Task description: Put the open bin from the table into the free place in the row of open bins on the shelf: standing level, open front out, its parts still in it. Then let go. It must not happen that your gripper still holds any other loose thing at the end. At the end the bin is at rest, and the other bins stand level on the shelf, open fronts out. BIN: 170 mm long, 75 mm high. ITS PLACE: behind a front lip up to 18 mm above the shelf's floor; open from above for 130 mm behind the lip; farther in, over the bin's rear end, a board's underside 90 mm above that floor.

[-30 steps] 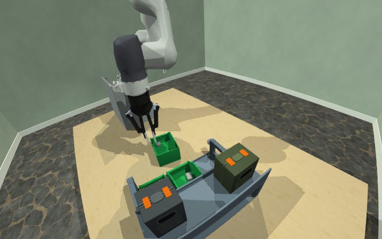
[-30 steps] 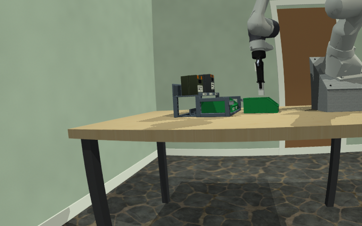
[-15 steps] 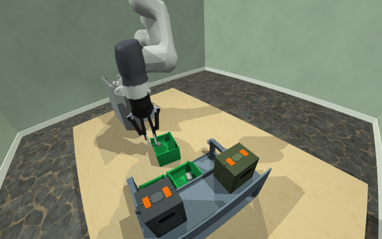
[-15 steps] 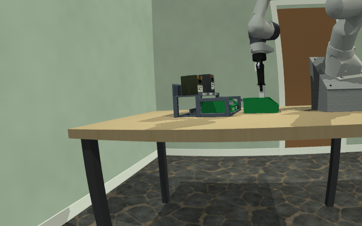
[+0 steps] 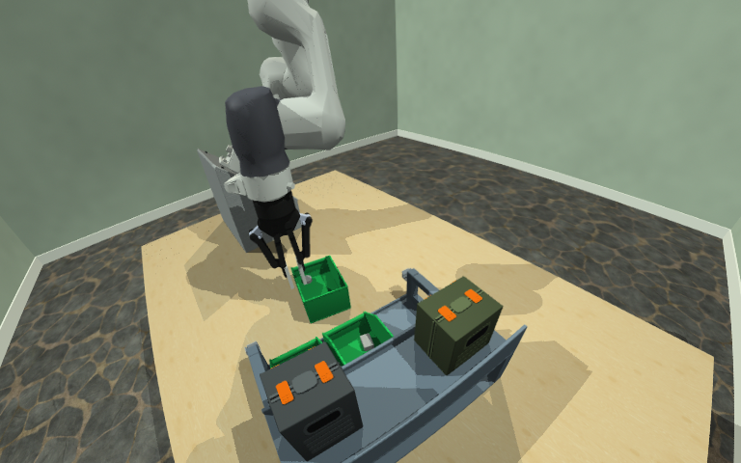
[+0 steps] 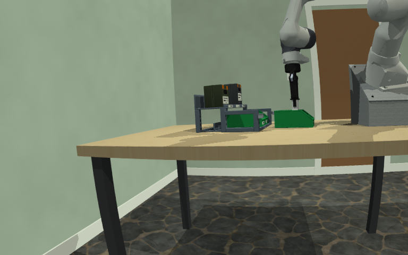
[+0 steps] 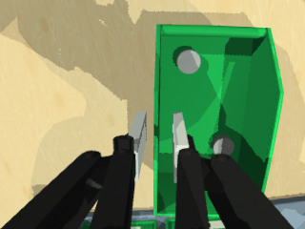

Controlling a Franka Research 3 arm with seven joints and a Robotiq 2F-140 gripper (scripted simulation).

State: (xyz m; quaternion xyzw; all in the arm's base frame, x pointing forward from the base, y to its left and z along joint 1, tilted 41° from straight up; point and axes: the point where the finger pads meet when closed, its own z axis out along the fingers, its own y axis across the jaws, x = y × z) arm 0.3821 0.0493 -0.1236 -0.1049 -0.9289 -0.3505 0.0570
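Wrist view, nearest first: the gripper (image 7: 158, 130) points straight down from the arm (image 5: 257, 130), its pads (image 7: 139, 134) parted narrowly and gripping nothing. One pad is outside and one inside the side wall of the green open bin (image 7: 242, 90). Beyond them, the bin stands level on the table (image 5: 601, 382), two round parts (image 7: 189, 60) inside, just beside the shelf (image 5: 437, 403).

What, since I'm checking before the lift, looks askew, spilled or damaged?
Nothing stands out. The green bin sits level on the table, both parts inside; the fingers straddle its side wall. Shelf bins stand level.
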